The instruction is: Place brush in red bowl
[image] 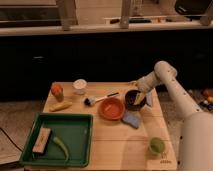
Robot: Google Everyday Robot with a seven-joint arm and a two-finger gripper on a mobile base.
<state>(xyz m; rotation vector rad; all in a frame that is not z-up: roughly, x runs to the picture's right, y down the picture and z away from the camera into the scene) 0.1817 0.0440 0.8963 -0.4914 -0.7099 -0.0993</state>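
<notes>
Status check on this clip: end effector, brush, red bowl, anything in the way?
End effector over the dark bowl, right of the red bowl. Brush flat on the table, behind the red bowl, ungrasped. Dark bowl sits between end effector and brush.
</notes>
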